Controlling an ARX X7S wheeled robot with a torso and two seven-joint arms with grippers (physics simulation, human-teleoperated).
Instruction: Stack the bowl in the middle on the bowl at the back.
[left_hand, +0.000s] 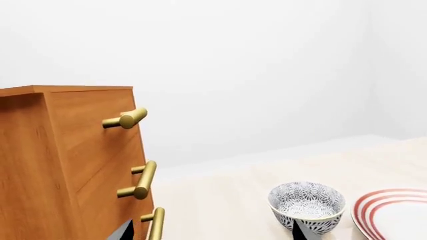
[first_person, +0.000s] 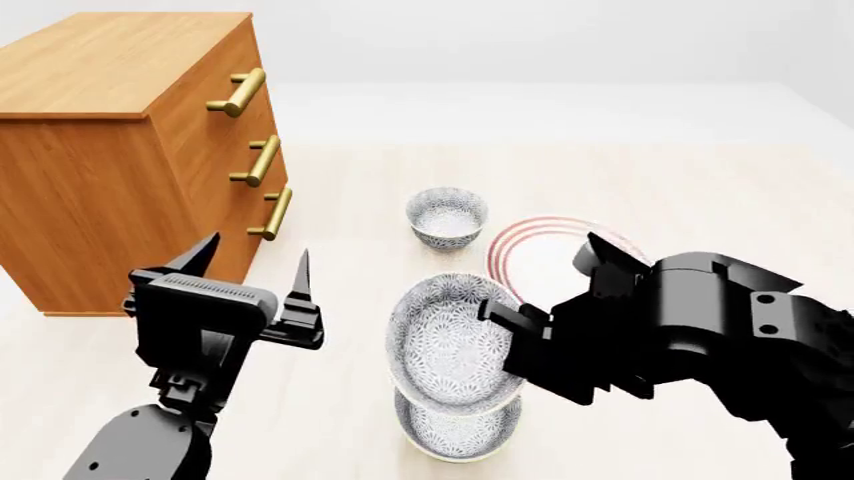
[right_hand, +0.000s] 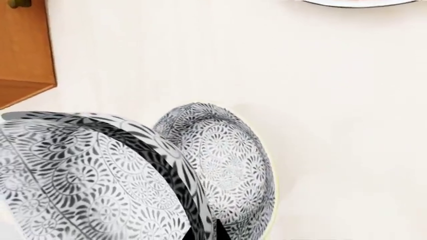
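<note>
Lifted and tilted above the table, the bowl in the middle (first_person: 447, 345) (right_hand: 87, 175) has its right rim pinched in my right gripper (first_person: 505, 318) (right_hand: 207, 232), which is shut on it. The bowl at the back (first_person: 447, 217) (left_hand: 307, 205) stands upright on the table, well beyond the held bowl. A third bowl of the same pattern (first_person: 454, 432) (right_hand: 223, 165) rests on the table just below the held one. My left gripper (first_person: 254, 272) (left_hand: 213, 235) hangs open and empty to the left, near the drawers, and faces the back bowl from a distance.
A wooden chest of drawers (first_person: 120, 150) (left_hand: 67, 165) with brass handles (first_person: 262, 160) stands at the back left. A flat white plate with red rings (first_person: 541, 250) (left_hand: 393, 215) (right_hand: 360, 2) lies right of the back bowl, partly behind my right arm.
</note>
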